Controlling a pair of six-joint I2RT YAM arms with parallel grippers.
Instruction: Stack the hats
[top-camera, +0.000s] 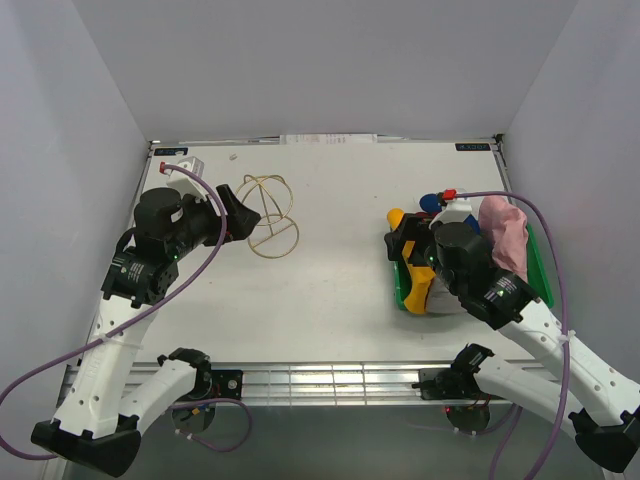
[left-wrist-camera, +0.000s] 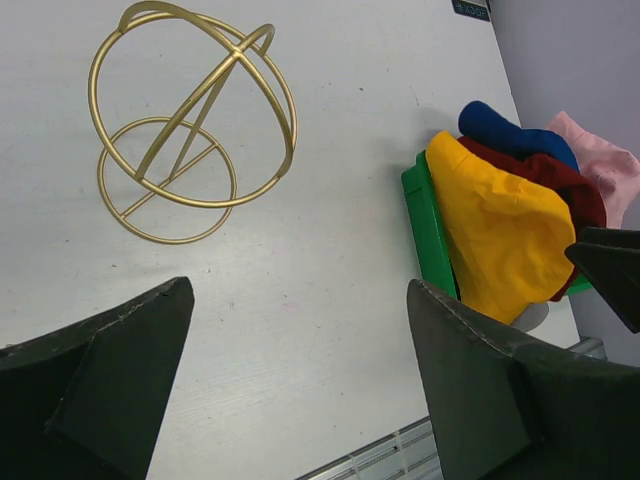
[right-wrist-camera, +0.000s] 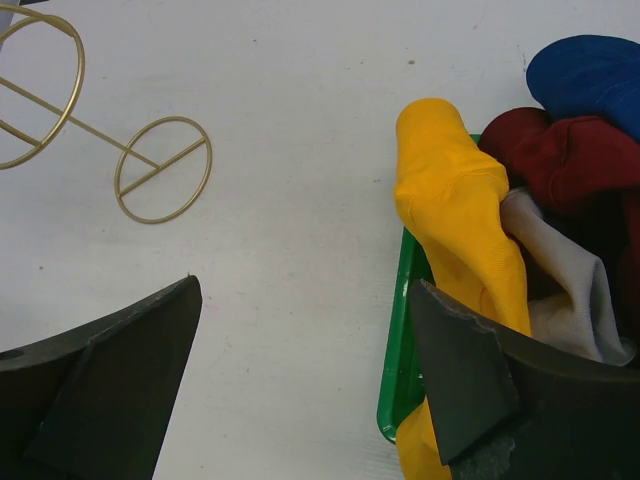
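Hats (right-wrist-camera: 560, 150) lay heaped in the tray (right-wrist-camera: 396, 390), just right of your right gripper (right-wrist-camera: 302, 295); it and the left gripper (left-wrist-camera: 300, 290) gaped empty. Pinching the yellow hat (right-wrist-camera: 450, 190) could have dragged tangled neighbours, even the tray

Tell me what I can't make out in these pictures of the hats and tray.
The grey hat: top view, mostly hidden under the right arm; right wrist view, only a fold shows.
The green tray: every view, hats cover its inside.
The pink hat: left wrist view, cut by the right edge; missing from the right wrist view.
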